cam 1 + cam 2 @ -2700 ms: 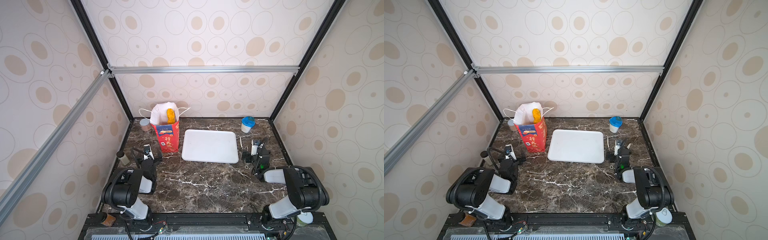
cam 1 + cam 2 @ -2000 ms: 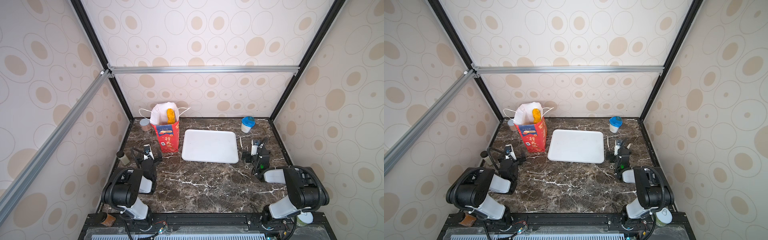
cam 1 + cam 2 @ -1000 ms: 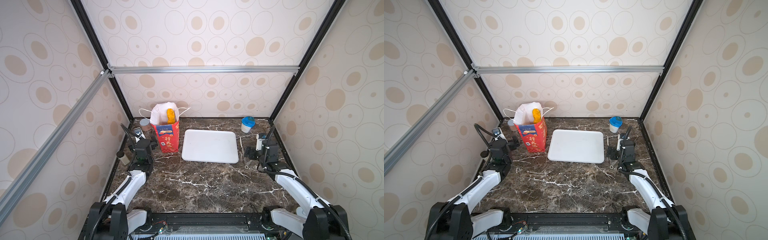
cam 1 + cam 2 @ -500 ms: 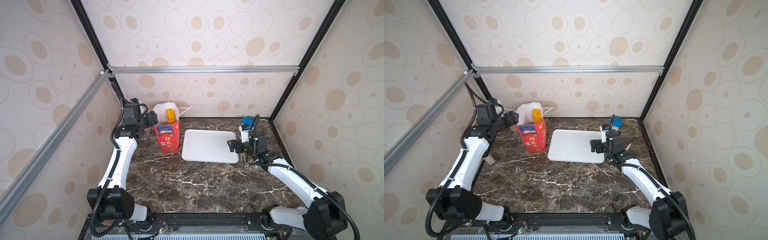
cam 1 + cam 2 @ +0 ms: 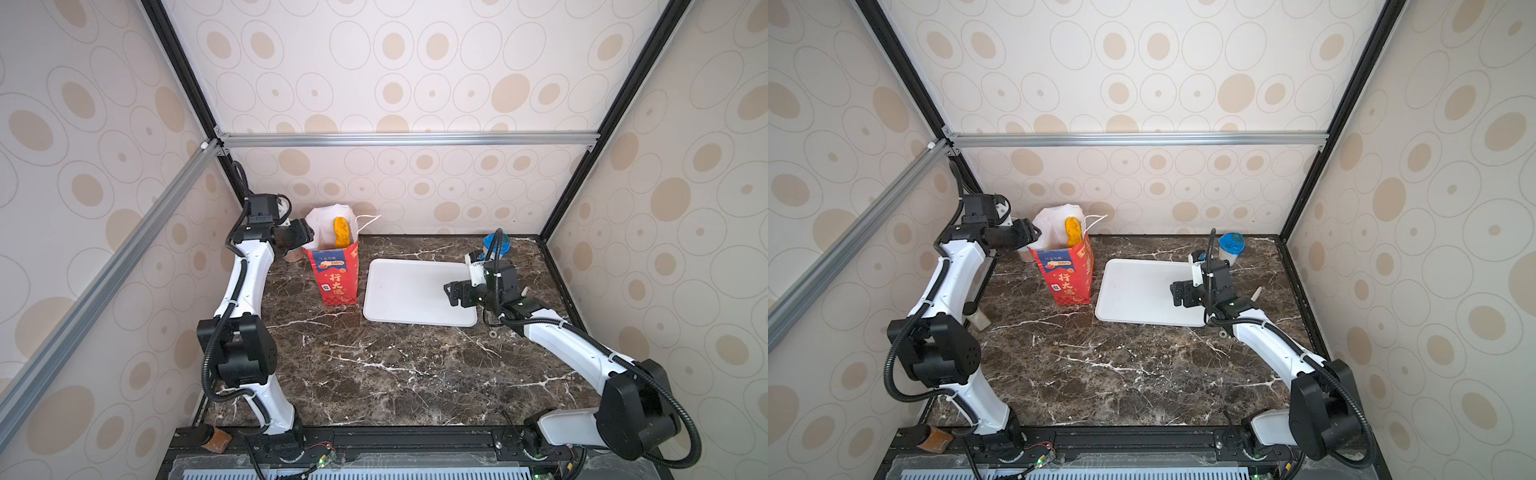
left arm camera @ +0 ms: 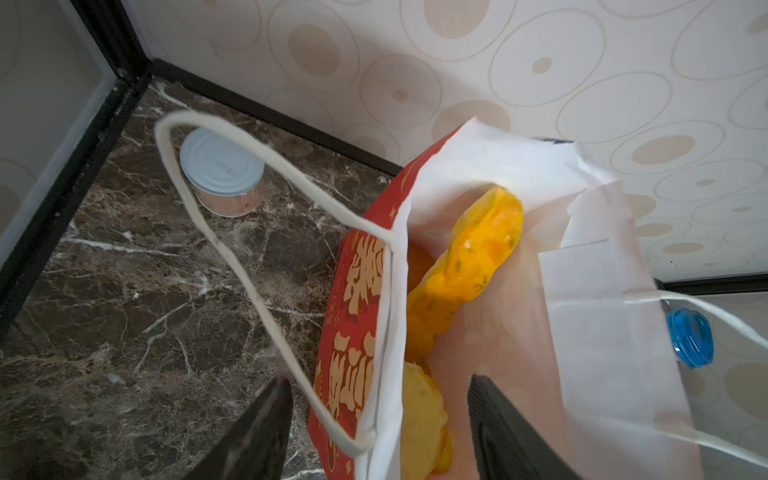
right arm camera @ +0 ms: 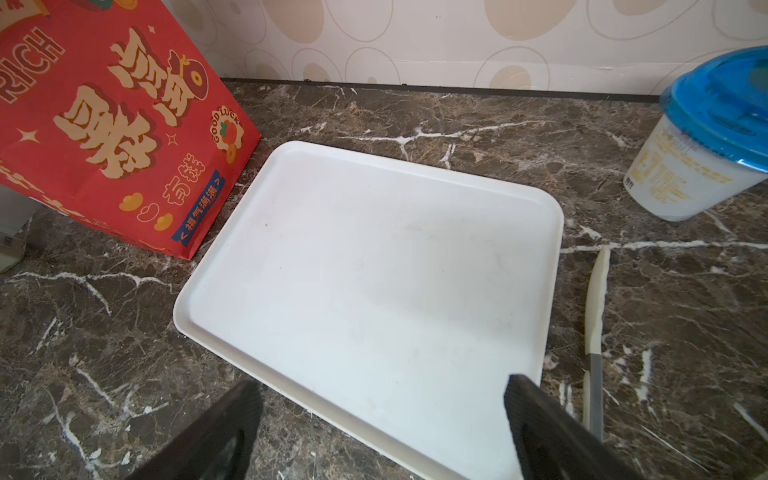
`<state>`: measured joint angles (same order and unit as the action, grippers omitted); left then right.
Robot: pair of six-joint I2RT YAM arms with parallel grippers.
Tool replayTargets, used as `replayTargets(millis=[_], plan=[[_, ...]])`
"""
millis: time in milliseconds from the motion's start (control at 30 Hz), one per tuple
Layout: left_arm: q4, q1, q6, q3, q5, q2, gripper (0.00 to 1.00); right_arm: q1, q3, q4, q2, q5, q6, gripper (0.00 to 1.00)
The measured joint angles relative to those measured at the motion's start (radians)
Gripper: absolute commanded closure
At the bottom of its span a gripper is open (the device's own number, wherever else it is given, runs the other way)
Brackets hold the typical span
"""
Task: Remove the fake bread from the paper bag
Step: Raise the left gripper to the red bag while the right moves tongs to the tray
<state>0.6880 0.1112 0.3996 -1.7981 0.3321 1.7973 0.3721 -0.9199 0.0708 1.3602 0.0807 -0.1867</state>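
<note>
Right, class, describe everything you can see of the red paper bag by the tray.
The paper bag is tall, narrow, red paper with gold characters, a blue label, white inside and white string handles. It stands upright and open on the marble table, beside the white tray, with yellow fake bread showing. The open left gripper straddles its side wall.

The whole counter (image 5: 395, 374) is overlooked in both top views. The paper bag (image 6: 353, 311) is framed closely from the left wrist, the tray (image 7: 374, 270) from the right.

Paper bag (image 7: 116, 124) stands just left of tray (image 7: 365, 257) beneath spread right hand (image 7: 380, 384).
</note>
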Motion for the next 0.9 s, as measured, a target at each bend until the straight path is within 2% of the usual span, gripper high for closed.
replayTargets(millis=[133,300,400,500,700,767,833,900], plan=[[0.032,0.0,-0.011,-0.074,0.006,0.064,0.38,0.003,0.0,-0.015,0.01,0.005,-0.01,0.06],[0.061,0.0,-0.027,-0.236,0.015,0.168,0.43,0.008,0.0,-0.035,0.019,0.015,-0.015,0.06],[0.071,-0.003,-0.032,-0.267,0.016,0.2,0.46,0.008,0.0,-0.038,0.029,0.021,-0.018,0.07],[0.093,-0.013,-0.04,-0.283,0.008,0.225,0.53,0.008,0.001,-0.041,0.031,0.023,-0.022,0.08],[0.115,-0.055,-0.049,-0.312,-0.027,0.251,0.83,0.008,0.001,-0.045,0.031,0.037,-0.031,0.13],[0.117,-0.064,-0.051,-0.327,-0.036,0.251,0.88,0.008,0.003,-0.046,0.031,0.042,-0.033,0.14],[0.116,-0.073,-0.05,-0.341,-0.044,0.251,0.98,0.008,0.01,-0.048,0.031,0.045,-0.033,0.15],[0.121,-0.079,-0.05,-0.348,-0.055,0.251,1.0,0.008,0.018,-0.046,0.031,0.048,-0.033,0.17]])
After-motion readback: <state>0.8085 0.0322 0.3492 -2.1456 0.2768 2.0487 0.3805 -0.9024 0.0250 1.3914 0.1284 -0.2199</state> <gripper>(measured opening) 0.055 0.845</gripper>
